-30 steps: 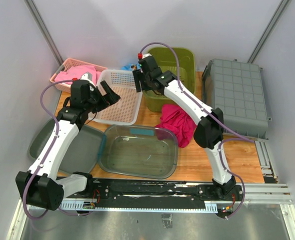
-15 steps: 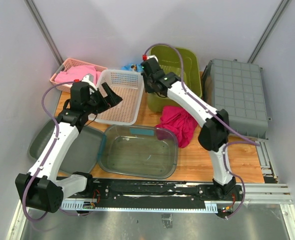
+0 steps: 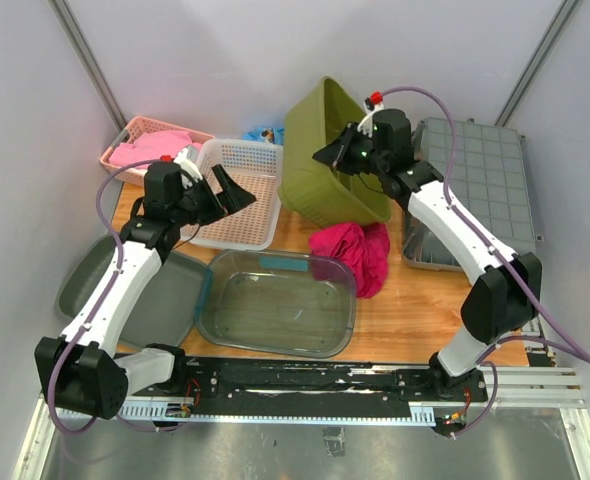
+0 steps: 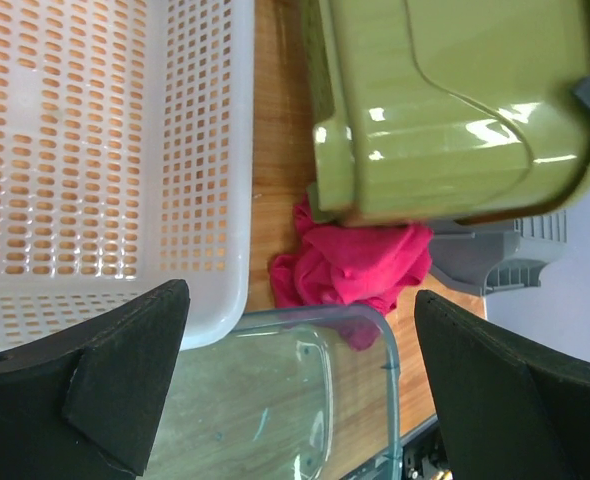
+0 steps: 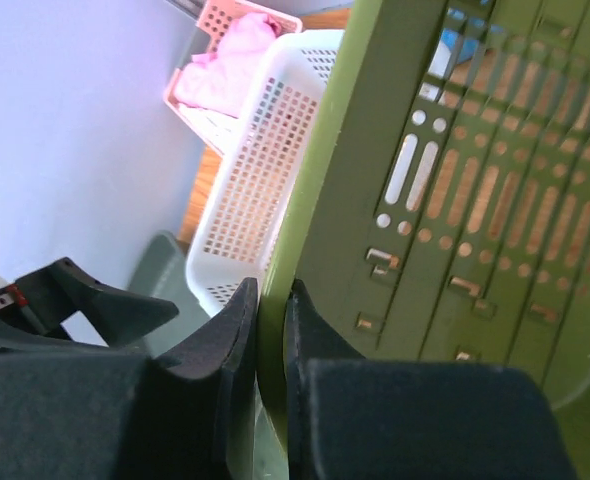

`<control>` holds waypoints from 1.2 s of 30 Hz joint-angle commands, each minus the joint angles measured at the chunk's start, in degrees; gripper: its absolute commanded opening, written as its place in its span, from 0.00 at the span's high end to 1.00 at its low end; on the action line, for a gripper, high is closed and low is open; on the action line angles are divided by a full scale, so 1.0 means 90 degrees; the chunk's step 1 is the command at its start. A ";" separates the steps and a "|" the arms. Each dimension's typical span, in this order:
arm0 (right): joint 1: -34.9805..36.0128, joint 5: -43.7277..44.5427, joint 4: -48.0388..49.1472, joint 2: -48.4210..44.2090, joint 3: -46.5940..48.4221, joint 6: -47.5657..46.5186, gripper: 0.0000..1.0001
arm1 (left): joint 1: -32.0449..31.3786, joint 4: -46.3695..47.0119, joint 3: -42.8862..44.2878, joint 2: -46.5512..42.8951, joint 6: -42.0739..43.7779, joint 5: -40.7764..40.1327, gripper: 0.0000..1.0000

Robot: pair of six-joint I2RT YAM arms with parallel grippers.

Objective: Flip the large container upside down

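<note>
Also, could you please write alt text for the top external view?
The right hand grips the rim of the olive-green bin, tilted on edge at the back of the wooden table. The left hand hangs open over a white perforated basket; a clear tub and magenta cloth lie nearer.

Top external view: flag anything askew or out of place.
The green container is tipped steeply, its rim clamped by the right gripper, as the flip needs. A crumpled pink cloth lies loose on the table beside its base and could end up under it.
</note>
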 commanded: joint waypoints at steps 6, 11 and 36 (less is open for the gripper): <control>-0.1116 -0.2437 0.5685 -0.0017 -0.2003 0.3765 0.99 | -0.0023 0.0752 -0.0165 -0.0024 -0.0181 0.0907 0.01; -0.1204 -0.2479 0.6841 0.0189 -0.2209 0.4570 0.99 | -0.0193 0.0864 0.0018 0.0131 -0.0167 0.0941 0.01; -0.2899 -0.1382 0.0411 -0.1356 -0.2958 0.1029 0.69 | -0.0936 0.1130 0.1078 0.1198 -0.0135 0.0742 0.01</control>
